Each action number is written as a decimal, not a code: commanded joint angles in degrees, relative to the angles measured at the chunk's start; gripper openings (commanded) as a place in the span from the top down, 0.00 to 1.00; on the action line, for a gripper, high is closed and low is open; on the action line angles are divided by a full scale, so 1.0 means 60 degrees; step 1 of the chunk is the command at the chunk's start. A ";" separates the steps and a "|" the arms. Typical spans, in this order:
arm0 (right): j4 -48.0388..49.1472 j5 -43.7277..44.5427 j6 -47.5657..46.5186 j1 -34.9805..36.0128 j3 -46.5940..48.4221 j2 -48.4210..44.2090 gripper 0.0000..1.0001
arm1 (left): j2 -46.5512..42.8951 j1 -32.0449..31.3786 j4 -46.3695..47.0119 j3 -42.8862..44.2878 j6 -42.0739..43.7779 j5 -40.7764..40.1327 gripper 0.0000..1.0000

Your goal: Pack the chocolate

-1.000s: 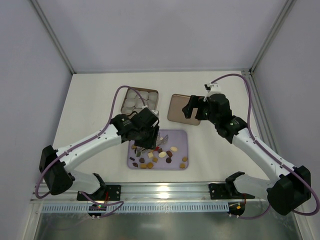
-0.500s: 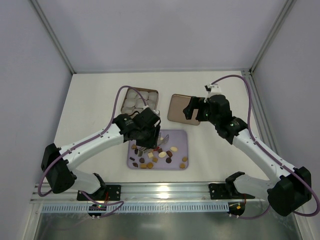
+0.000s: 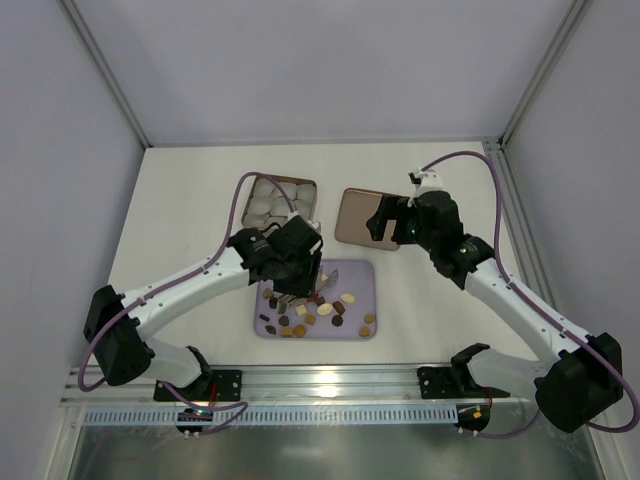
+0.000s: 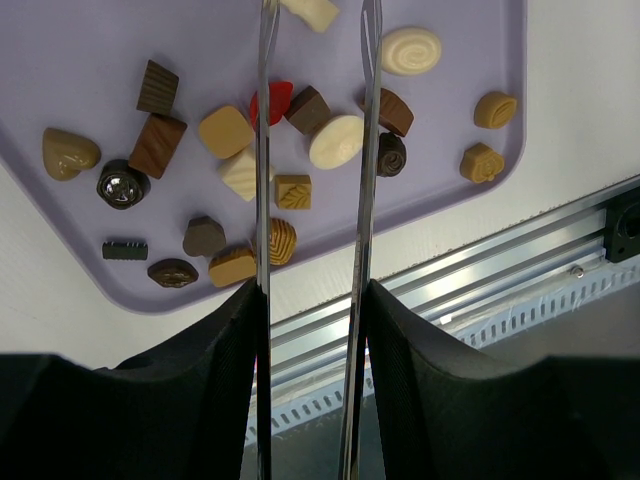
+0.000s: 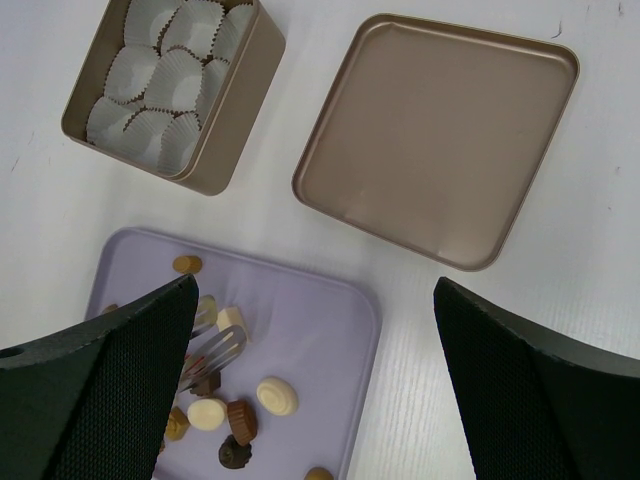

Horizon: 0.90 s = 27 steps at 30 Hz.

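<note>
The chocolate (image 3: pixel 315 310) lies as several small brown, caramel, cream and one red (image 4: pixel 275 100) piece scattered on a lilac tray (image 3: pixel 360 275). My left gripper (image 3: pixel 297 272) hovers over the tray's left half, shut on metal tongs (image 4: pixel 265 150). The two blades stand apart over the pieces, and their tips (image 5: pixel 215 350) are near a cream square piece (image 5: pixel 230 320). I see nothing gripped between the blades. My right gripper (image 3: pixel 385 222) hangs open and empty above the tin's lid (image 3: pixel 360 215); in its own view the right gripper (image 5: pixel 315 290) looks down on the tray (image 5: pixel 310 320).
A brown square tin (image 3: pixel 305 185) with several pale paper cups (image 5: pixel 170 90) stands behind the tray on the left. Its lid (image 5: pixel 440 140) lies upturned to the right of it. An aluminium rail (image 4: pixel 500 260) runs along the near table edge.
The left gripper with the tongs has shifted slightly over the tray. The right gripper has hardly moved above the lid.
</note>
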 commanded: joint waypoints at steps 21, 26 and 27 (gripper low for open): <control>0.0312 0.0048 -0.0173 -0.0004 -0.0078 -0.0077 0.00 | -0.0253 -0.0077 0.0197 0.0158 -0.0256 -0.0409 0.56; 0.0298 0.0048 -0.0158 -0.0004 -0.0093 -0.0063 0.00 | -0.0385 -0.0077 0.0124 0.0187 -0.0285 -0.0497 0.56; 0.0298 0.0048 -0.0158 -0.0004 -0.0108 -0.0063 0.00 | -0.0370 -0.0077 0.0138 0.0187 -0.0271 -0.0497 0.56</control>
